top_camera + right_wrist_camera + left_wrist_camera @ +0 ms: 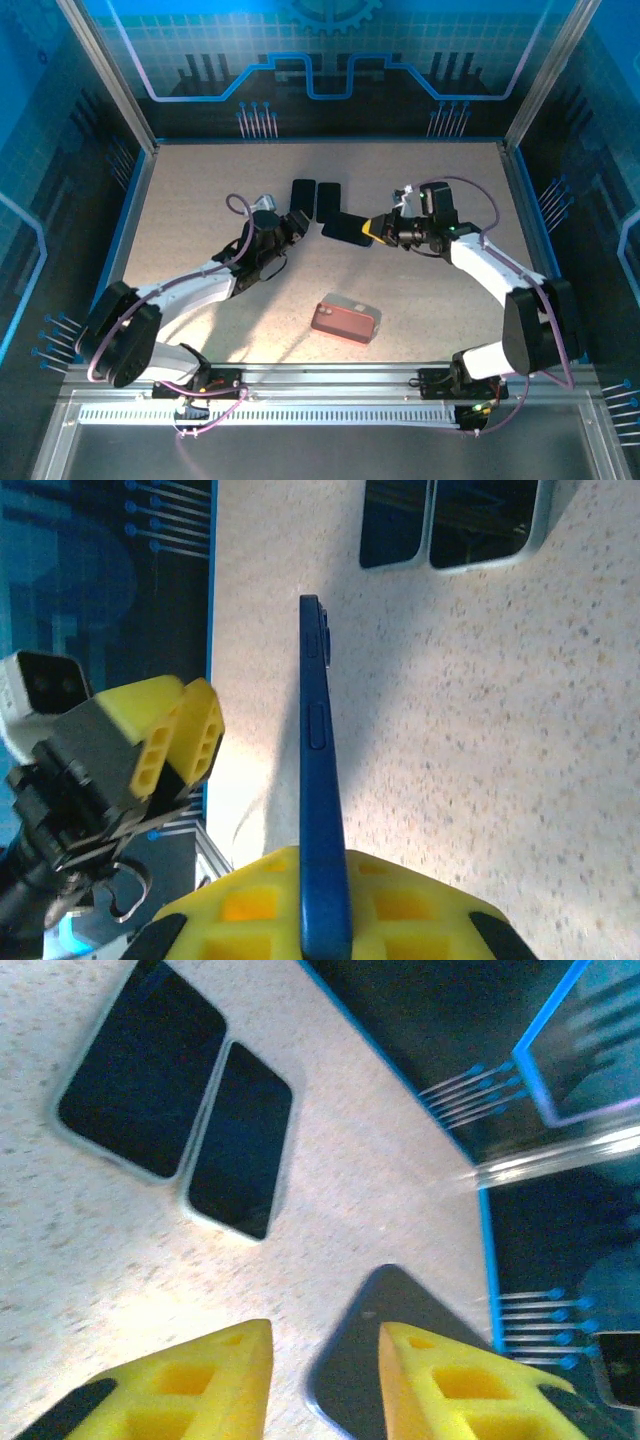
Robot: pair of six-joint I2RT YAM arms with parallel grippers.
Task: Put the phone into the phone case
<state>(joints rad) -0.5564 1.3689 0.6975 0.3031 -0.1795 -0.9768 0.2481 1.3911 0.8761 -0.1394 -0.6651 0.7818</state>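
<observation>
The phone (318, 740), dark blue and thin, stands edge-on between the yellow fingers of my right gripper (325, 890), which is shut on its near end. From above, the phone (347, 229) hangs well above the table at back centre, with the right gripper (374, 230) on its right end. My left gripper (297, 223) is close to the phone's left end. It stands open (325, 1365), and the phone's dark corner (365, 1355) shows in the gap past its fingers, touching neither. The red phone case (346, 319) lies flat near the front, apart from both grippers.
Two other dark phones (303, 194) (329, 199) lie side by side on the table just behind the grippers, also in the left wrist view (145, 1065) (240, 1140). A blue-edged wall (320, 140) closes the back of the speckled table (200, 190).
</observation>
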